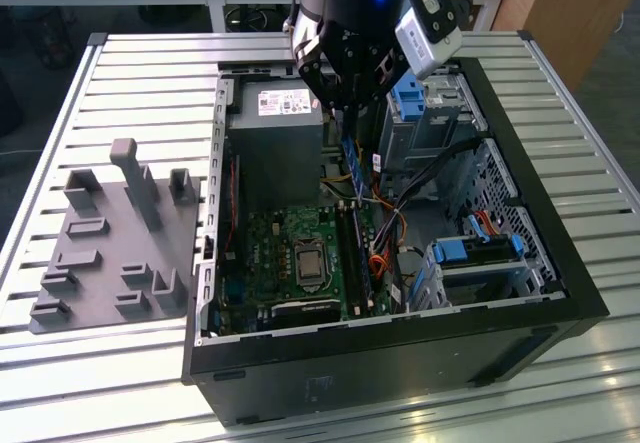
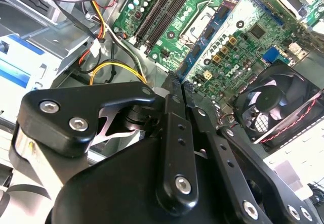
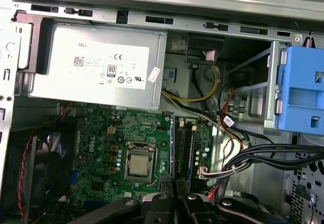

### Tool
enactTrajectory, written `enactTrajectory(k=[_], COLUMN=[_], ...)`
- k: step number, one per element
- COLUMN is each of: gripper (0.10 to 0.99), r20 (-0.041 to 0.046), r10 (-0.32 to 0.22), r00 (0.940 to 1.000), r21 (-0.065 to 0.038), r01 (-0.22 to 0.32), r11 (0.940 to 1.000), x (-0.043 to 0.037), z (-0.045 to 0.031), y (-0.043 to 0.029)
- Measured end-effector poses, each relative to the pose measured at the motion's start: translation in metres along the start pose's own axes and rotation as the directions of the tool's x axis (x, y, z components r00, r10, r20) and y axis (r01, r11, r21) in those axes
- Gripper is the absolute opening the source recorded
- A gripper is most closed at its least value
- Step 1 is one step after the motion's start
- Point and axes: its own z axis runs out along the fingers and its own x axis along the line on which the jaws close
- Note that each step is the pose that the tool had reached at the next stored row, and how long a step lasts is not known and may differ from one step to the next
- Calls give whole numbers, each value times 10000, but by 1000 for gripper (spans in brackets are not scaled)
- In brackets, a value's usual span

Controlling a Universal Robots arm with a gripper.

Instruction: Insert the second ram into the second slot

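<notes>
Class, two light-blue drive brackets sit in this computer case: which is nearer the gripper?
The far-end bracket, right beside the gripper that grips the second ram; the other bracket sits well away, at the exterior view's lower right.

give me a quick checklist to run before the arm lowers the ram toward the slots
1. Tool shut on the second ram: ok.
2. Ram held above the motherboard, not yet in any slot: ok.
3. Ram's long edge parallel to the memory slots in the first wrist view: ok.
4. Ram over the second slot, not a neighbour: cannot tell.
5. Slot latches open: cannot tell.
6. Cables beside the slots, not across them: ok.
</notes>
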Motion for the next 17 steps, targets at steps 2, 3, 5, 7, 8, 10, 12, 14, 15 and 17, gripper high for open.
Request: enactTrajectory(k=[2, 3, 5, 7, 8, 10, 12, 14, 15, 17], gripper=[137, 137, 137, 137, 137, 137, 137, 137, 137, 137], r20=[1, 2, 3, 4, 5, 6, 8, 9, 10, 12], r10=[33, 51, 84, 121, 141, 185, 231, 282, 307, 353], r00=[10000, 10000, 10000, 9999, 9999, 9998, 9997, 9996, 9995, 9994], r21=[0, 0, 0, 1, 0, 0, 0, 0, 0, 0], r01=[-33, -51, -84, -121, -141, -185, -231, -282, -307, -353], r11=[10000, 10000, 10000, 9999, 9999, 9998, 9997, 9996, 9995, 9994], x=[0, 0, 0, 0, 0, 0, 0, 0, 0, 0], z=[1, 2, 2, 3, 4, 5, 5, 6, 6, 6], y=[0, 0, 0, 0, 0, 0, 0, 0, 0, 0])
